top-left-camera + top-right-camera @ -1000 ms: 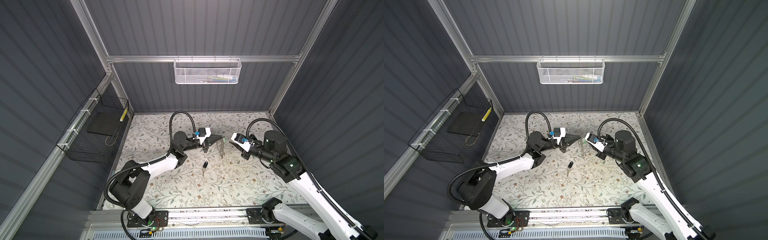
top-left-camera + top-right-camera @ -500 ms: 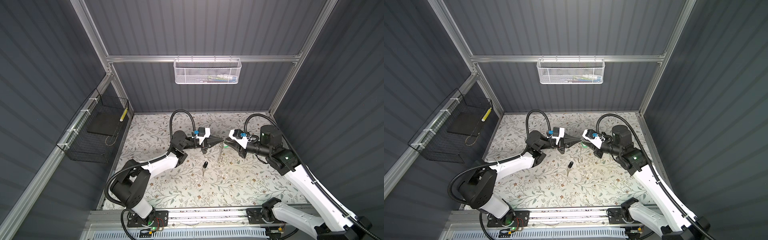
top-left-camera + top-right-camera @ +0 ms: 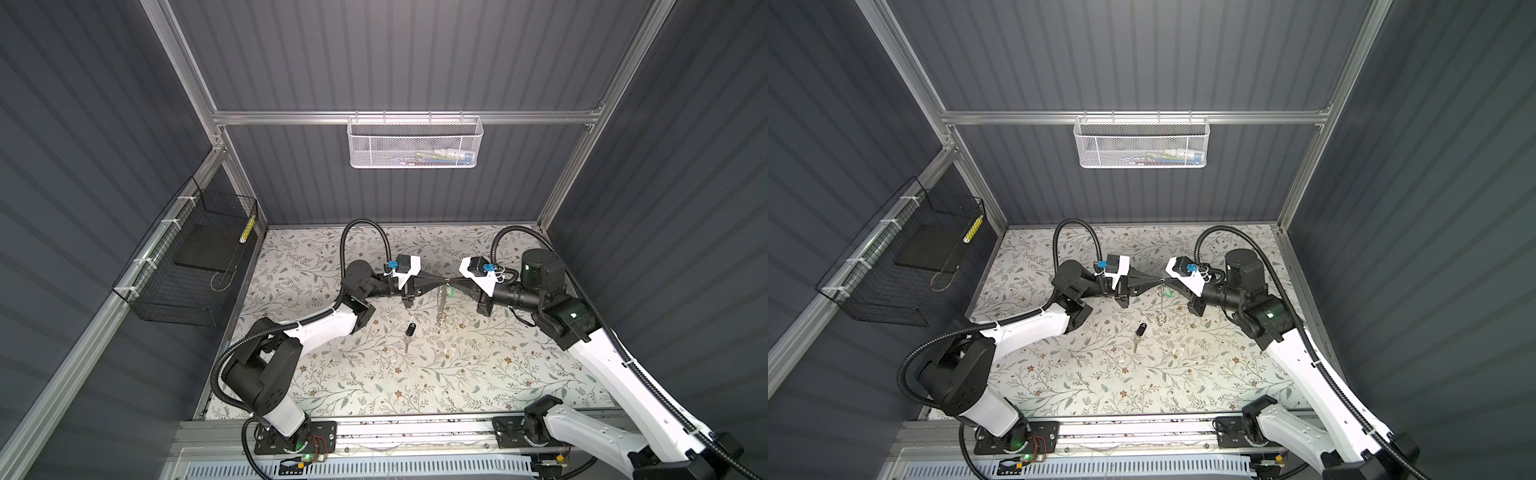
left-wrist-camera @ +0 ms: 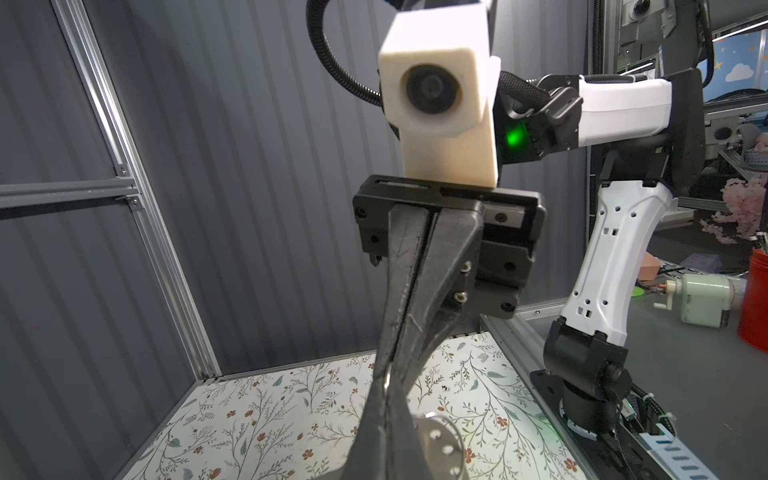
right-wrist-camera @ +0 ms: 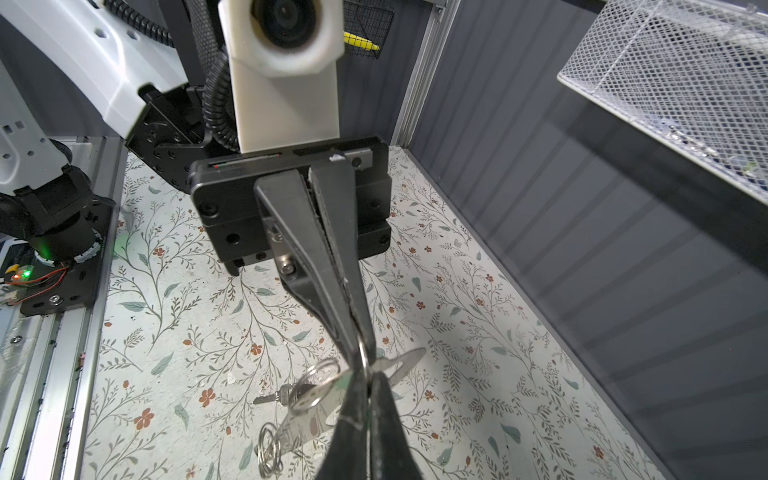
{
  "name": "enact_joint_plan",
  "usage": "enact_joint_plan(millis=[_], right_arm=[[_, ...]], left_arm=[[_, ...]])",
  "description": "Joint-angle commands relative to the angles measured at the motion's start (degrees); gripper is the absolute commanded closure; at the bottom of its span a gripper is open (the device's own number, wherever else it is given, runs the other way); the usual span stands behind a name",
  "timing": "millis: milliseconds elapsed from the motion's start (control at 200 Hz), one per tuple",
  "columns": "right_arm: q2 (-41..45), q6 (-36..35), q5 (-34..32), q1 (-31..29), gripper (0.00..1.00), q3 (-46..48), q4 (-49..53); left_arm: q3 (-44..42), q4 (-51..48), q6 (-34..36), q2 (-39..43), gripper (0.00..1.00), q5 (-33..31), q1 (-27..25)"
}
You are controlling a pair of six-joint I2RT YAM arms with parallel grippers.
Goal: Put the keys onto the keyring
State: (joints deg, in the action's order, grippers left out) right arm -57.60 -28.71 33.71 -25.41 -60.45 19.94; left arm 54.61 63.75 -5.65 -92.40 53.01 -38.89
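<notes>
So the left gripper [image 3: 442,284] is clamped shut on the keyring [image 3: 441,305], which hangs mid-air. The right gripper [image 3: 454,284] is pinched shut tip-to-tip against it, can't tell on what. The green tag [image 3: 451,291] dangles just below, and the black-fob key [image 3: 410,331] lies on the table [image 3: 374,374]. If either arm tugs sideways, I'd guess the keyring slips out and drops.

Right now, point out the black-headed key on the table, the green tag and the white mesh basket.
black-headed key [image 3: 411,330], in a top view, on its black head.
green tag [image 3: 1168,293], in a top view, on its green body.
white mesh basket [image 3: 415,143], in a top view, on its front mesh wall.
</notes>
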Motion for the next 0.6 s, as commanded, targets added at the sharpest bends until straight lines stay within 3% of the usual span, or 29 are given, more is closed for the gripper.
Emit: enact_joint_plan(millis=[0,55,95,155,235,300,375,595], right_arm=[[-0.40,-0.89,0.63,0.36,1.00,-1.66,1.98],[-0.32,-1.08,0.61,0.53,1.00,-1.93,2.82],[-0.38,-1.33,0.48,0.71,1.00,-2.32,4.60],[-0.97,-2.66,-0.24,0.93,1.00,-3.72,8.06],[-2.50,-4.58,-1.59,1.06,1.00,-6.56,14.27],[-3.83,-5.45,-2.40,1.15,1.00,-8.55,18.22],[-4.97,-5.83,-2.67,1.19,1.00,-10.30,21.41],[-6.20,-5.25,-2.62,1.16,1.00,-11.94,24.57]], left_arm=[[2.52,-0.44,0.04,-0.30,0.94,0.99,0.83],[3.37,-4.72,1.72,0.53,0.68,1.74,2.01],[3.97,-9.25,4.10,1.80,0.61,1.18,3.02],[5.90,-20.18,12.17,4.30,0.60,0.44,3.65],[12.27,-47.17,30.47,6.95,0.60,-1.38,3.44],[17.51,-61.98,38.95,6.97,0.62,-3.91,3.21],[20.25,-68.90,43.94,7.04,0.64,-5.21,2.97],[25.86,-79.70,50.17,5.11,0.68,-8.97,-0.05]])
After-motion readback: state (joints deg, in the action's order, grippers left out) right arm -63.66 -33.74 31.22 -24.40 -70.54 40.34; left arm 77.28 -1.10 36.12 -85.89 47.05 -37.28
